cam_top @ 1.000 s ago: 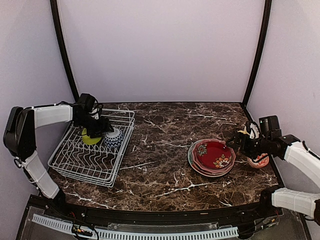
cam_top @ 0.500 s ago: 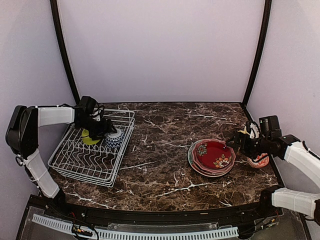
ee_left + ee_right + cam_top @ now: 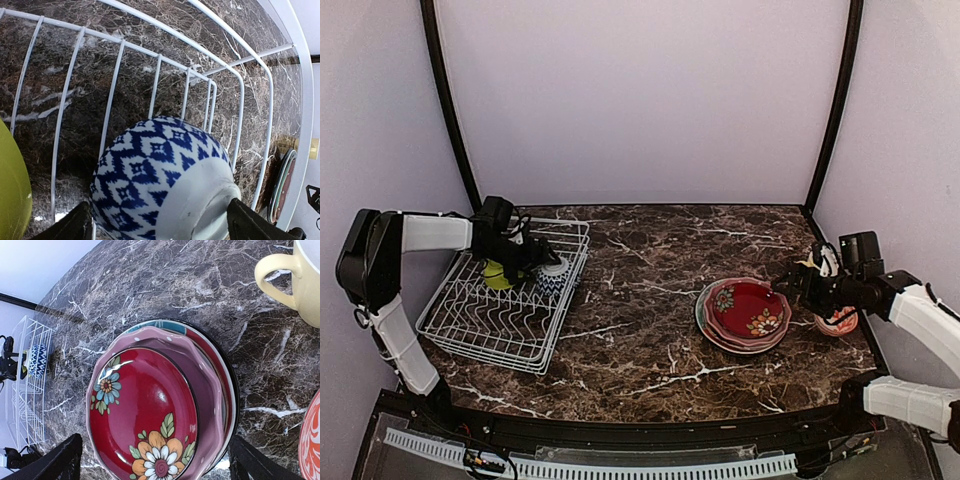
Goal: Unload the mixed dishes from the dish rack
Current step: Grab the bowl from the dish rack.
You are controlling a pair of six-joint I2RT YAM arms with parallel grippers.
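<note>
The white wire dish rack (image 3: 480,325) stands at the table's left. Inside it, at the far end, a blue-white patterned bowl (image 3: 551,278) rests on its side next to a lime-green bowl (image 3: 497,276). My left gripper (image 3: 534,262) is open, its jaws straddling the blue-white bowl (image 3: 160,175) with one fingertip on each side; the lime-green bowl (image 3: 10,195) shows at the left edge. My right gripper (image 3: 786,286) hangs open and empty over the right rim of a stack of plates (image 3: 745,312), the dark red floral plate (image 3: 145,410) on top.
A pale yellow mug (image 3: 302,280) and a red-white bowl (image 3: 838,322) stand right of the plates, close to my right arm. Black frame posts (image 3: 445,100) and pale walls close in the back and sides. Upright tines line the rack's near half.
My left gripper's jaws have spread wider around the blue-white bowl, and the left wrist has shifted a little. The right arm and the plates have not moved.
</note>
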